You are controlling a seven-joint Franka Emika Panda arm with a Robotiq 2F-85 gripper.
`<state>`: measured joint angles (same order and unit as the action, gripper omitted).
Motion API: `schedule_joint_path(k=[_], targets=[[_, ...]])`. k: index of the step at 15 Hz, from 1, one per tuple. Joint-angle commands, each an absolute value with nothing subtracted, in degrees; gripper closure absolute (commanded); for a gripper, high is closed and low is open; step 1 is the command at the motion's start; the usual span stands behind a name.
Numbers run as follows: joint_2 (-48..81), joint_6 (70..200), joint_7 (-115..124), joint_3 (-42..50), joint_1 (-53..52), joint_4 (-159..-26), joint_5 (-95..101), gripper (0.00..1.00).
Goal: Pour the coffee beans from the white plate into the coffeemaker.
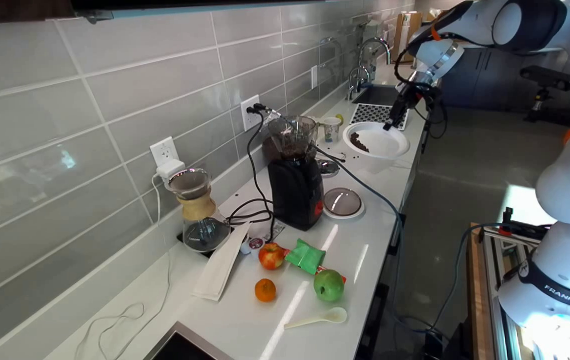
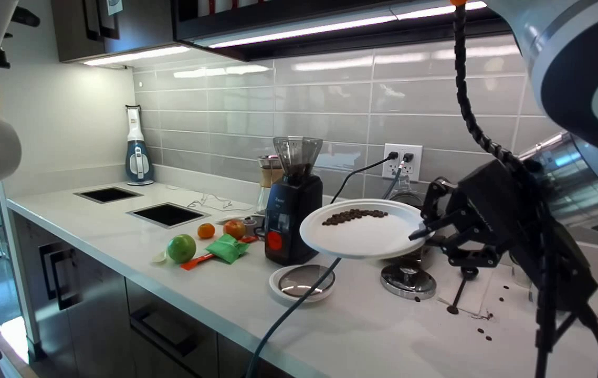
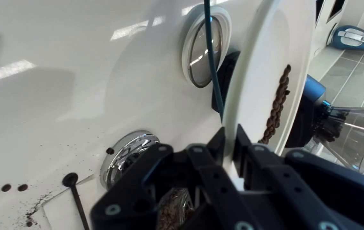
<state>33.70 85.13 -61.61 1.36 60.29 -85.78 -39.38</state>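
My gripper [image 3: 231,142] is shut on the rim of the white plate [image 3: 255,102], one finger on each face. It also shows in both exterior views [image 1: 390,125] [image 2: 420,234]. The plate [image 2: 367,239] is held above the counter, roughly level. Dark coffee beans [image 2: 354,216] lie in a band along its side toward the wall. The coffeemaker [image 2: 294,215] is a tall black machine with a red button and a clear hopper [image 2: 297,155] on top. Some beans show inside the hopper in the wrist view [image 3: 332,127]. The plate [image 1: 387,145] is apart from the coffeemaker [image 1: 295,192].
A blue cable [image 2: 299,307] crosses the counter over a round lid [image 2: 306,281]. A chrome-based jar [image 2: 409,281], a black spoon [image 2: 459,291] and loose beans lie below the plate. A glass carafe [image 1: 204,232], apple [image 1: 271,256], orange [image 1: 265,290] and green packet [image 1: 306,256] stand beyond the coffeemaker.
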Motion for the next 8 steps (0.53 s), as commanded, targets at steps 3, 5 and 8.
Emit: schedule_joint_path(k=[3,5,8], targets=[[28.7,84.0,-60.8,3.3,56.7,-89.5,-42.7,0.98],[27.1,83.6,-60.9,3.8,55.6,-90.4,-43.6,0.98],[24.6,83.2,-60.7,4.5,53.9,-91.6,-44.5,0.98]])
